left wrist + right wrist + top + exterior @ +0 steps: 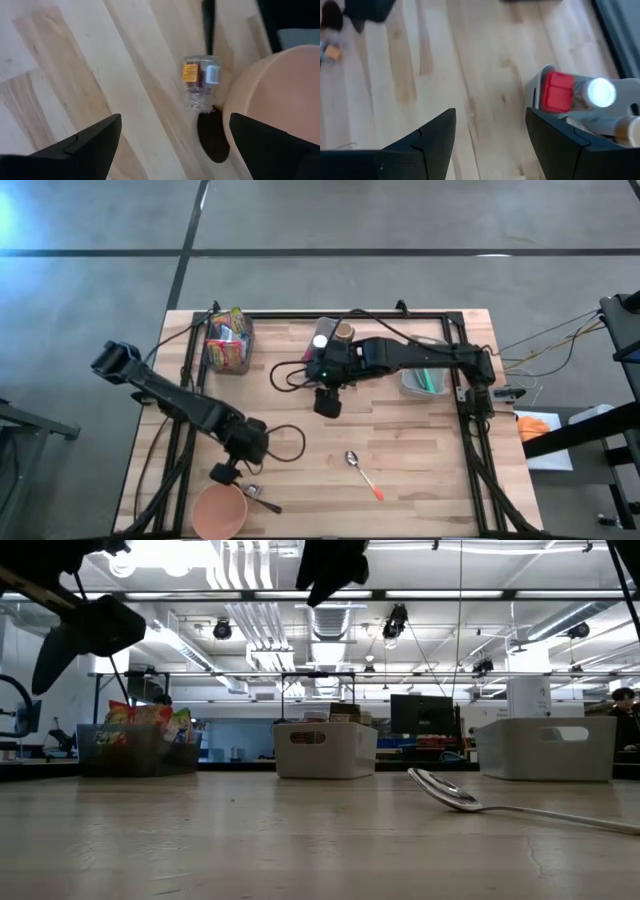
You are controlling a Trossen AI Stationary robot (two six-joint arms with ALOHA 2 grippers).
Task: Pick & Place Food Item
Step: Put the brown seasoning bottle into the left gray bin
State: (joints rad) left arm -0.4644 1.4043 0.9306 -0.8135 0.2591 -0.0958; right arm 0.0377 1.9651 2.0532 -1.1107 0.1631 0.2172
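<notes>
The left gripper hangs over the near left part of the table with its fingers spread wide and nothing between them. In the left wrist view a small clear jar with an orange and a white-blue label lies on its side on the wood just ahead of the gripper, right beside the pink bowl, touching or nearly touching its rim. From above, the bowl sits at the near left corner, and the jar lies just beside it.

The right gripper hovers above the middle of the table, well apart from the jar, with its fingers part open and empty. Its wrist view looks down on a white bin holding a red-capped item and bottles.

The table is pale wood planks inside a black frame. On it lie a metal spoon with an orange handle toward the near middle, a clear bin of bright snack packets at the far left, a white bin at the far middle and another bin at the far right. Around it is grey concrete floor. The low view shows a workshop with ceiling lights and a monitor behind the bins.

The jar is small, see-through and ribbed near its neck; its contents cannot be made out.
</notes>
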